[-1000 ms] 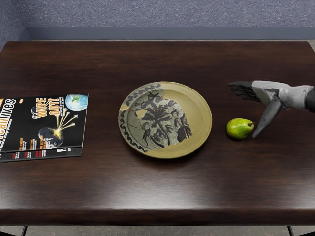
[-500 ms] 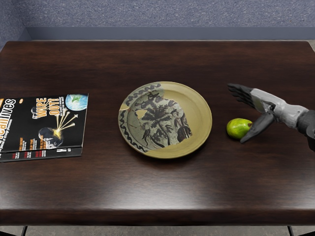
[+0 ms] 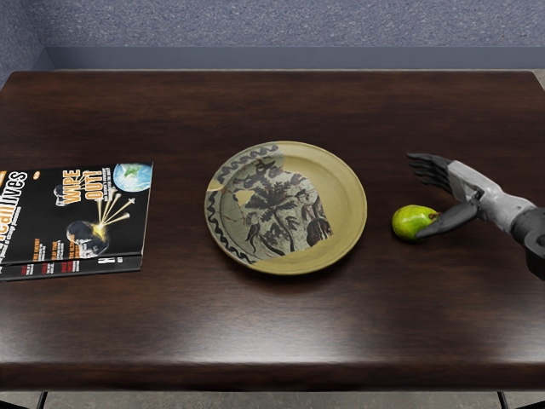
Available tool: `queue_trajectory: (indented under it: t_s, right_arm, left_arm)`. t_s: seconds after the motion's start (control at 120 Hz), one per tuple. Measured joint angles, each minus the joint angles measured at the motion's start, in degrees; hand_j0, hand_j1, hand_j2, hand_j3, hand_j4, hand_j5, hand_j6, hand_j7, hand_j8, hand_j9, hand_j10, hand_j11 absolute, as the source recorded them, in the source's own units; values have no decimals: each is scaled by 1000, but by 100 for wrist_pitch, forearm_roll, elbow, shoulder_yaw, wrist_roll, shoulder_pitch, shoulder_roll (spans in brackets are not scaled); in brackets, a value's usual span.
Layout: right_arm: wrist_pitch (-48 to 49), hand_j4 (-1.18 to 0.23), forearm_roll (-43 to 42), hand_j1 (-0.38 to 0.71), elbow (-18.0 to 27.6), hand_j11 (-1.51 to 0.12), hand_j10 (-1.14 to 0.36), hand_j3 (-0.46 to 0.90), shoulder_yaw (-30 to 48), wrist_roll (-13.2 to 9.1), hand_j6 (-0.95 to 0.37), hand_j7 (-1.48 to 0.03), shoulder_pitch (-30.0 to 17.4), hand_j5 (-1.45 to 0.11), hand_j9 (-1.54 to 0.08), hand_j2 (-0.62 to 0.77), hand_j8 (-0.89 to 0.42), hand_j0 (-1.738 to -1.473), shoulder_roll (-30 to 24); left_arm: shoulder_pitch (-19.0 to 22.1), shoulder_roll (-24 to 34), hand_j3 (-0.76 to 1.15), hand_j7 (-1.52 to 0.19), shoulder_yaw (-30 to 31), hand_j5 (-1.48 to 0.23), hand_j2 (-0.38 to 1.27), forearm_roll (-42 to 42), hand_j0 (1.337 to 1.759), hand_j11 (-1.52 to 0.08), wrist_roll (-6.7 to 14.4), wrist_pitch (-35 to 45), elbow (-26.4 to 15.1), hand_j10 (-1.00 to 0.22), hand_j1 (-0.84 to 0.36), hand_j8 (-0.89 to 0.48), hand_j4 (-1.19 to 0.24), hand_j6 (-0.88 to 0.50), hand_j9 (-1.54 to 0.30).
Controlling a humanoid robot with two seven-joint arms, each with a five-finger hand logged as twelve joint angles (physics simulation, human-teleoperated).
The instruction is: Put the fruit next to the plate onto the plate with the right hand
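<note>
Change in the arm: over the last second the right hand [image 3: 458,183] has sunk and swung. Its wrist sits lower and further right than it did, and the forearm now slants down to the picture's right edge.
Change in the thumb: it pointed steeply down before. Now it lies nearly flat, reaching left with its tip at the pear's [image 3: 413,221] right end.
Change in the fingers: the fingers [image 3: 426,165] have drawn back a little to the right and hang beyond the pear, on its far side.
Pear: it has not shifted. It lies on the desk [image 3: 272,332] just right of the plate [image 3: 352,183], close to the rim but apart from it.
Hand state: wide, with fingers spread and thumb apart from them, holding nothing. Whether the thumb tip touches the pear or stops just short, I cannot tell.
Meaning for the task: this looks like the approach settling into a grasp pose, with the pear between thumb and fingers. No closing has begun and the plate holds no fruit, so the lift and carry are all still to do.
Pear's long axis: roughly left to right in the picture, lying flat.
Pear's pointing: narrow end toward the hand, broad end toward the plate.
Handling: a round fruit on its side may roll if nudged by one digit alone.
Left arm: out of view.
Elsewhere: a magazine [image 3: 72,217] lies at the desk's left, well apart.
</note>
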Motion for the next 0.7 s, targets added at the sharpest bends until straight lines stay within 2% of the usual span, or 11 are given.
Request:
queue_trajectory:
  t_s: [0.125, 0.292, 0.7]
  right_arm:
    - [34, -164, 0, -158, -29, -210, -163, 0, -106, 150, -165, -210, -3, -210, -210, -29, -164, -1658, -38]
    - [45, -189, -2, -127, -39, -243, -189, 0, -223, 208, -190, -243, -5, -243, -243, -34, -190, -1658, -50]
    - [91, -395, 14, 146, -12, -542, -389, 0, -412, 260, -404, -523, -5, -536, -540, -88, -392, -1658, -34]
  left_arm:
    - [0, 0, 0, -5, 0, -5, 1, 0, 1658, -5, 0, 0, -1, -4, 344, -4, -4, -4, -5]
    - [0, 0, 0, -5, 0, -5, 1, 0, 1658, -5, 0, 0, -1, -4, 344, -4, -4, -4, -5]
    - [0, 0, 0, -5, -1, -5, 1, 0, 1658, -5, 0, 0, 0, -4, 344, -4, -4, -4, -5]
